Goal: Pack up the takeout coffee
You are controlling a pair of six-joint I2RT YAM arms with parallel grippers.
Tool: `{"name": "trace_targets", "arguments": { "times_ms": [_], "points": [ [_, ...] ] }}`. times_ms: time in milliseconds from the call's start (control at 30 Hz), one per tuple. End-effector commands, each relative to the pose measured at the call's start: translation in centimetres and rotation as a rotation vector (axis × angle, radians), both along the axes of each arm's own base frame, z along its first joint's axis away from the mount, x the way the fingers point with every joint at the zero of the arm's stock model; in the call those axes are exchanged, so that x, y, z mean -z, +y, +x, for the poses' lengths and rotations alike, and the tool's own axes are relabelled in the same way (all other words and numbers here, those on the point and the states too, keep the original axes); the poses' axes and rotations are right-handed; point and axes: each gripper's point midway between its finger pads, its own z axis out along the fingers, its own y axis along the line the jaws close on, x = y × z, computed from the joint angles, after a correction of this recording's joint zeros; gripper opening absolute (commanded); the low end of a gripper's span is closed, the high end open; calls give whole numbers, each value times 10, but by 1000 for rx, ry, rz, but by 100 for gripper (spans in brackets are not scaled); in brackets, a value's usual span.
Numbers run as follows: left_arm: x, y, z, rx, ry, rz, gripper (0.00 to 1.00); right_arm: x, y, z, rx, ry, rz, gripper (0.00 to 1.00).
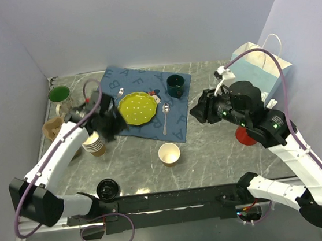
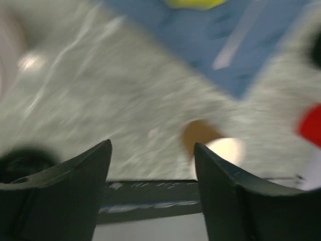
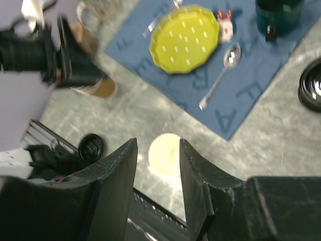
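Note:
The takeout coffee's kraft-paper cup (image 1: 169,153) stands lidless on the marble top in front of the blue mat. Its round black lid (image 1: 108,189) lies apart from it, at the near left by the left arm's base. My right gripper (image 1: 197,114) hovers open high to the right of the cup. In the right wrist view the cup (image 3: 163,150) shows far below, between the open fingers (image 3: 158,141), and the lid (image 3: 92,147) lies to its left. My left gripper (image 1: 105,124) is open and empty to the right of the stack of cups (image 1: 95,144). Its wrist view (image 2: 153,145) is blurred.
A blue letter mat (image 1: 147,101) carries a yellow plate (image 1: 136,107), a spoon (image 1: 165,117) and a dark mug (image 1: 175,85). A green mug (image 1: 59,94) stands at the back left. A white and blue paper bag (image 1: 257,74) stands at the right, with a red object (image 1: 244,136) near it.

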Motion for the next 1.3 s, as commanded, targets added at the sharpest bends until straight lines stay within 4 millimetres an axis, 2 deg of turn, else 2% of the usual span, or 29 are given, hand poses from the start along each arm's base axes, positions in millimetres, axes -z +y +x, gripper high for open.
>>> {"name": "trace_targets", "arguments": {
  "times_ms": [0,33,133,367,467,567,700,867,1000,1100,1133,1267],
  "points": [
    [34,40,-66,-192,167,120,70,14,0,-3,-16,43,-35,46],
    [30,41,-70,-220,140,96,69,16,1,-3,-23,47,-39,46],
    [40,45,-86,-314,167,92,67,18,4,-2,-41,55,-59,45],
    [102,45,-129,-392,370,196,63,20,-2,0,-29,30,-86,45],
    [120,38,-141,-408,421,211,60,24,-5,-3,-21,30,-80,45],
    [130,42,-143,-428,417,245,59,27,-8,-8,-15,36,-67,45],
    [146,60,-144,-460,417,358,57,27,-12,-13,-2,37,-56,44],
    [172,57,-153,-430,465,354,54,24,-19,-16,15,26,-62,44],
    [182,59,-156,-432,471,366,52,21,-22,-14,27,16,-71,44],
    [186,59,-156,-416,481,377,46,21,-22,-13,26,13,-77,44],
    [185,56,-152,-410,474,367,37,20,-21,-13,24,13,-75,44],
    [173,46,-139,-358,449,362,16,18,-20,-11,26,7,-73,44]
  ]
}}
